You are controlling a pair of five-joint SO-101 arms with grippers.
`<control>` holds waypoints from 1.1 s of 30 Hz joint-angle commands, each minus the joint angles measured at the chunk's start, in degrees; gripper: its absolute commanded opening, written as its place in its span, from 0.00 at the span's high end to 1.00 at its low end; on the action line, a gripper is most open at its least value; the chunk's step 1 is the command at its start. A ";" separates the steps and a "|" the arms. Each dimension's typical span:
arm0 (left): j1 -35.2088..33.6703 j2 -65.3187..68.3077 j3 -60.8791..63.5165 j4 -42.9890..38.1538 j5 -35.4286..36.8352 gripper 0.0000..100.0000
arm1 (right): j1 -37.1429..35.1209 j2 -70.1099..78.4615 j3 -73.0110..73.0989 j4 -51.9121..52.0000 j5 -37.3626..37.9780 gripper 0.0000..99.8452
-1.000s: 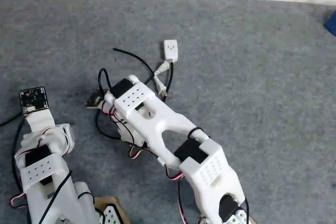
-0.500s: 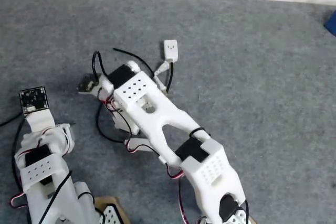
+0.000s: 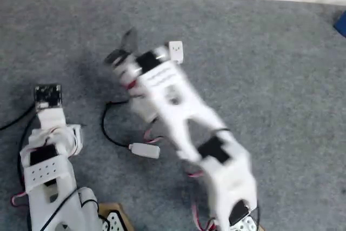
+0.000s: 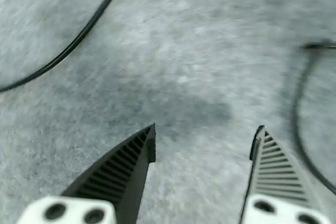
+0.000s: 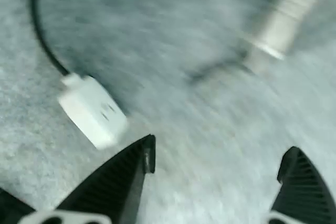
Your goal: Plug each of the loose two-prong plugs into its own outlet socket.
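The grey carpet is a short, felt-like pile, matte and grippy, so small parts on it should drag rather than skate. The right arm, white plastic with perforated plates, stretches up to just beside the socket. Its right gripper is spread wide and holds nothing, one dark ribbed finger close to the socket. The left arm sits well apart from the socket. Its left gripper is part open and empty over bare carpet. A thin black cord loops across the carpet; it looks limp but a little springy, likely to tug and twist whatever it ends in. The socket is a small white block with rounded corners and two slots, hard and smooth. It seems light and unanchored, so it will probably slide when pushed and wants pinning across its sides. Another socket, a slim white body on the cord, lies well apart from the socket, beyond the right arm. It should be light, stiff and slightly slick, best pinched across the body, never by the cord. A pale cylindrical piece, likely a plug, lies near the socket.
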 commanded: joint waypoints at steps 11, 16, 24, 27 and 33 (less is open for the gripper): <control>53.41 -0.92 -27.91 49.23 -14.59 0.70 | 21.41 -64.66 92.44 -43.82 -3.96 0.64; 54.11 -0.84 -20.62 40.97 -14.86 0.70 | 21.49 -87.43 107.30 -49.10 -5.19 0.64; 54.11 -0.75 -10.33 31.03 -19.25 0.70 | 21.14 -107.65 117.41 -49.01 -5.54 0.64; 54.46 -0.75 -9.01 31.03 -19.25 0.70 | 21.14 -111.08 119.25 -48.92 -5.63 0.64; 54.64 -0.75 -6.99 30.07 -19.25 0.70 | 21.14 -110.46 118.99 -48.04 -5.63 0.64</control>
